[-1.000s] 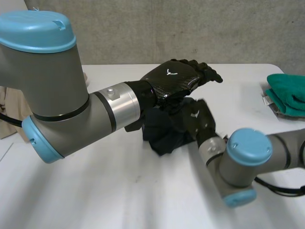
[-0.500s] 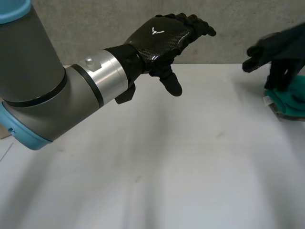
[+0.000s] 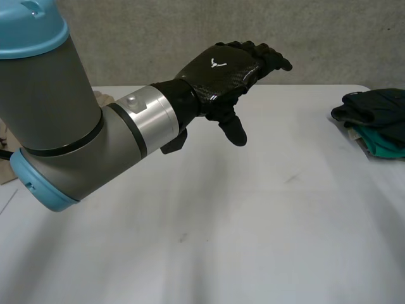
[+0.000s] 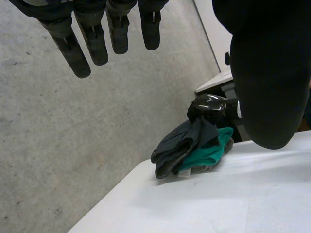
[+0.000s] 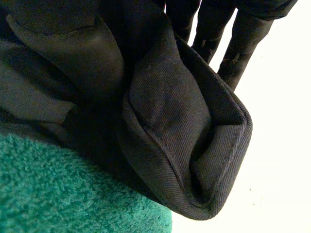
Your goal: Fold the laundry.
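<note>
Bunching against right fingers (image 5: 210,26), dark cloth (image 5: 184,121)

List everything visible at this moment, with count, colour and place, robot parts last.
Folded twill cloth: one, dark grey, on top of the green towel at the table's far right edge.
Terry towel: one, green, folded, under the dark cloth.
Beige fabric: one, beige, at the table's left side, behind the left arm.
Table: one, white, beneath it all.
Concrete wall: one, grey, behind the table.
Left hand: one, black, open, raised above the table.
Right hand: one, black, on the dark cloth.
</note>
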Controlling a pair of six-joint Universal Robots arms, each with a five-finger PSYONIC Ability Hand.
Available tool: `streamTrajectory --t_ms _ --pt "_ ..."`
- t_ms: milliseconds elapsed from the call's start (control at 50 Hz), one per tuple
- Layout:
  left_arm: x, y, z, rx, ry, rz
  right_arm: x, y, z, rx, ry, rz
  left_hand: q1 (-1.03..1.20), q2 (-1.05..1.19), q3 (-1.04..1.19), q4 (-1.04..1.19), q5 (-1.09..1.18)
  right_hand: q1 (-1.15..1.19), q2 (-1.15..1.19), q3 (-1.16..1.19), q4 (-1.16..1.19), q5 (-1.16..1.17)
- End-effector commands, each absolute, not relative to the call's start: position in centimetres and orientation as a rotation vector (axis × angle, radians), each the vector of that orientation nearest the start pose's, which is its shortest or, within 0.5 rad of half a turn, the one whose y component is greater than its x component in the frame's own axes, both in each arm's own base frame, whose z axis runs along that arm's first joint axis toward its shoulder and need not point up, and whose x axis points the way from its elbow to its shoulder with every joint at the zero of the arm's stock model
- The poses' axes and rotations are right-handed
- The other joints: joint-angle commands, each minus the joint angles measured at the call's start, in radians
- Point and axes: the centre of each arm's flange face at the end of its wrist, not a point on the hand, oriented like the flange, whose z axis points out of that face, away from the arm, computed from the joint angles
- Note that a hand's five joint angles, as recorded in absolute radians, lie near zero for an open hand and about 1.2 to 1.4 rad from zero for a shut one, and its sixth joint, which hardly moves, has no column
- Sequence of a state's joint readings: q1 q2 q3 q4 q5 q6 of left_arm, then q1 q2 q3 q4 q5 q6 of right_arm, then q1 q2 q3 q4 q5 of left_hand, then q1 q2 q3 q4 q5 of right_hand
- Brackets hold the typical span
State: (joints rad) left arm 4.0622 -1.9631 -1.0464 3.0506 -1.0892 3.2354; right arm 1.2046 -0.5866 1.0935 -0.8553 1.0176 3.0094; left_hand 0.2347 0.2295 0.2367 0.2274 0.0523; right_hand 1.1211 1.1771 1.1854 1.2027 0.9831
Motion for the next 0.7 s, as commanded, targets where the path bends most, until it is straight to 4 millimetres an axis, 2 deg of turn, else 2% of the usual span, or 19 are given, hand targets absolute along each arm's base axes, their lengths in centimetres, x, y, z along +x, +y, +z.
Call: streamTrajectory --t_ms 20,40,80,120,160,180,220,240,280,300,400,460,540,560,600,620,640,660,700 --pt "-37.7 -19.8 32.2 -1.057 -1.452 1.612 -1.1 -51.4 14.2 -0.438 1.974 -2.494 -0.033 -0.028 -0.035 -0.026 -0.025 0.275 0.219 0.211 0.194 0.239" --pt "-37.7 -19.8 32.3 -1.058 -1.45 1.612 -1.4 -51.3 14.3 -0.427 1.992 -2.484 -0.033 -0.028 -0.035 -0.026 -0.025 0.275 0.219 0.211 0.194 0.239" --pt "-37.9 -19.4 32.3 -1.063 -1.443 1.606 -2.2 -50.7 14.4 -0.393 2.065 -2.432 -0.033 -0.028 -0.035 -0.026 -0.025 -0.191 -0.247 -0.255 -0.273 -0.228" --pt "-37.9 -19.2 32.4 -1.063 -1.436 1.605 -2.1 -50.2 14.6 -0.402 2.121 -2.39 -0.033 -0.028 -0.035 -0.026 -0.025 -0.544 -0.6 -0.608 -0.625 -0.58" --pt "-38.0 -18.9 32.5 -1.066 -1.43 1.599 -2.2 -49.7 14.8 -0.416 2.172 -2.367 -0.033 -0.028 -0.035 -0.026 -0.025 -0.68 -0.736 -0.745 -0.762 -0.717" --pt "-38.1 -18.8 32.5 -1.068 -1.428 1.597 -2.7 -49.3 15.2 -0.417 2.237 -2.356 -0.033 -0.028 -0.035 -0.026 -0.025 -0.913 -0.969 -0.978 -0.995 -0.95" --pt "-38.2 -18.4 32.5 -1.072 -1.42 1.591 -3.9 -48.7 15.4 -0.382 2.329 -2.346 -0.036 -0.031 -0.038 -0.029 -0.028 -0.947 -1.003 -1.011 -1.028 -0.983" --pt "-38.3 -18.2 32.5 -1.074 -1.419 1.587 -6.3 -47.6 16.2 -0.311 2.461 -2.338 -0.036 -0.031 -0.038 -0.029 -0.028 -0.947 -1.003 -1.011 -1.028 -0.983" --pt "-38.4 -17.9 32.4 -1.078 -1.417 1.579 -8.0 -46.8 17.3 -0.27 2.562 -2.341 -0.039 -0.034 -0.041 -0.031 -0.031 -0.947 -1.003 -1.011 -1.028 -0.983" --pt "-38.5 -17.7 32.5 -1.081 -1.411 1.576 -9.5 -45.7 19.0 -0.261 2.666 -2.357 -0.036 -0.031 -0.038 -0.029 -0.028 -0.947 -1.003 -1.011 -1.028 -0.983" --pt "-38.8 -16.7 32.8 -1.092 -1.384 1.571 -10.9 -44.3 23.0 -0.321 2.832 -2.472 -0.036 -0.031 -0.038 -0.029 -0.028 -0.947 -1.003 -1.011 -1.028 -0.983" --pt "-38.8 -16.7 33.6 -1.085 -1.351 1.599 -10.9 -44.3 23.9 -0.332 2.83 -2.529 -0.036 -0.031 -0.038 -0.029 -0.028 -0.947 -1.003 -1.011 -1.028 -0.983" --pt "-38.6 -17.0 35.5 -1.045 -1.288 1.685 -9.5 -44.3 28.0 -0.37 2.629 -2.786 -0.036 -0.031 -0.038 -0.029 -0.028 -0.947 -1.003 -1.011 -1.028 -0.983" --pt "-38.4 -17.2 36.2 -1.026 -1.275 1.711 -7.8 -44.2 29.9 -0.408 2.491 -2.895 -0.033 -0.028 -0.035 -0.026 -0.025 -0.947 -1.003 -1.011 -1.028 -0.983" --pt "-37.8 -17.7 37.9 -0.944 -1.259 1.788 -5.2 -44.1 31.3 -0.468 2.325 -2.976 -0.033 -0.028 -0.035 -0.026 -0.025 -0.947 -1.003 -1.011 -1.028 -0.983" --pt "-37.5 -18.0 38.4 -0.908 -1.265 1.816 -3.7 -44.0 31.8 -0.502 2.242 -3.0 -0.033 -0.028 -0.035 -0.026 -0.025 -0.947 -1.003 -1.011 -1.028 -0.983" --pt "-37.2 -18.3 38.9 -0.873 -1.27 1.844 -0.6 -43.6 32.6 -0.582 2.067 -3.033 -0.033 -0.028 -0.035 -0.026 -0.025 -0.947 -1.003 -1.011 -1.028 -0.983" --pt "-36.3 -19.1 39.9 -0.795 -1.293 1.913 1.3 -43.2 32.9 -0.633 1.968 -3.035 -0.033 -0.028 -0.035 -0.026 -0.025 -0.947 -1.003 -1.011 -1.028 -0.983" --pt "-35.3 -20.0 40.6 -0.731 -1.316 1.984 4.3 -42.4 33.2 -0.719 1.826 -3.021 -0.033 -0.028 -0.035 -0.026 -0.025 -0.947 -1.003 -1.011 -1.028 -0.983"
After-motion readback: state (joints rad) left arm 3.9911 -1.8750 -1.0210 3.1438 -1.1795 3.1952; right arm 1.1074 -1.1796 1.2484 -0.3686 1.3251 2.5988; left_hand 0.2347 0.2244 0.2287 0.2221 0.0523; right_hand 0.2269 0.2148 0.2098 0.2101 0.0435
